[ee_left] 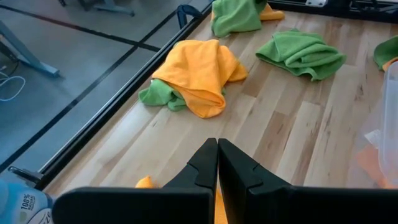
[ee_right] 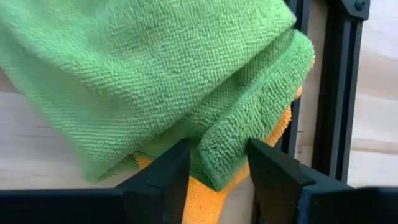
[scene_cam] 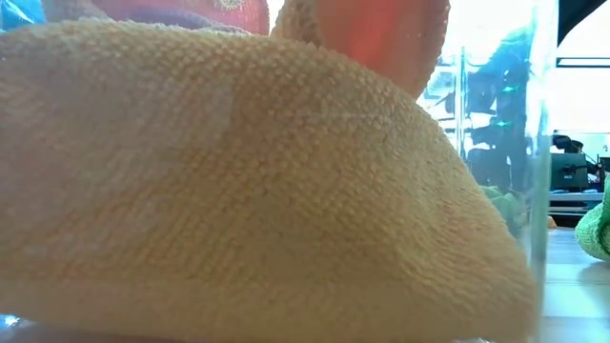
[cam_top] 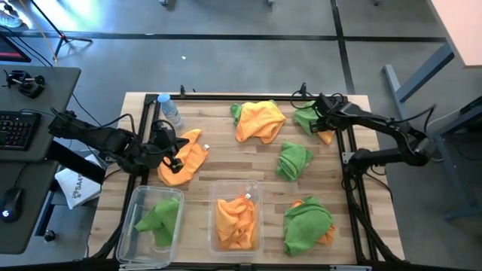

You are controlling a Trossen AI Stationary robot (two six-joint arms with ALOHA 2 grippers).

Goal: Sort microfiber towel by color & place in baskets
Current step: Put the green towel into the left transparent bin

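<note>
Orange and green microfiber towels lie scattered on the wooden table. My left gripper is shut over an orange towel at the table's left. My right gripper is open at the far right corner. Its fingers stand on either side of the folded edge of a green towel that lies on an orange one; whether they touch it I cannot tell. Two clear baskets stand at the near edge: the left basket holds a green towel, the middle basket holds orange towels. My left gripper is shut on nothing, high above the orange towel. A strip of orange shows under the closed fingers, which hide part of the towel. The fingers slant down from the table's left. The towel rests on the table.
An orange towel over a green one lies at the far middle, a green towel right of centre, and a green-over-orange pile near right. A water bottle stands far left. A black frame rail edges the table.
</note>
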